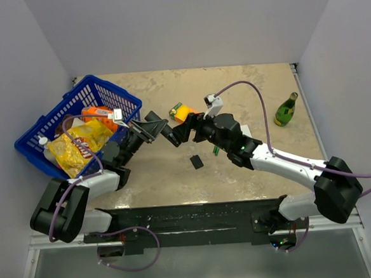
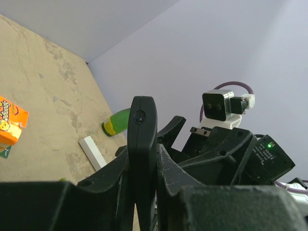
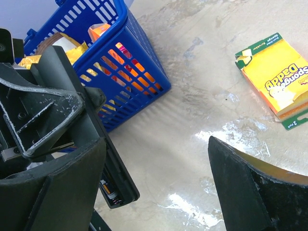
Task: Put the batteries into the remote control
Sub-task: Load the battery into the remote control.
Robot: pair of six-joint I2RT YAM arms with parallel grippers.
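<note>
Left wrist view: left gripper (image 2: 143, 166) pinching remote control (image 2: 142, 125) edgewise; right gripper (image 3: 154, 187) spread wide. Stiff, light, slick plastic, we judge; long edges best hold.

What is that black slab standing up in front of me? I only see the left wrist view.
Observer: The remote control, clamped in the left fingers. The right wrist view shows its compartment open, with what looks like one battery inside.
Operator: Where's its cover?
Observer: The top view shows the cover lying on the table, held by nothing.
Operator: And the other arm?
Observer: The right fingers stand wide open, close to the remote.
</note>
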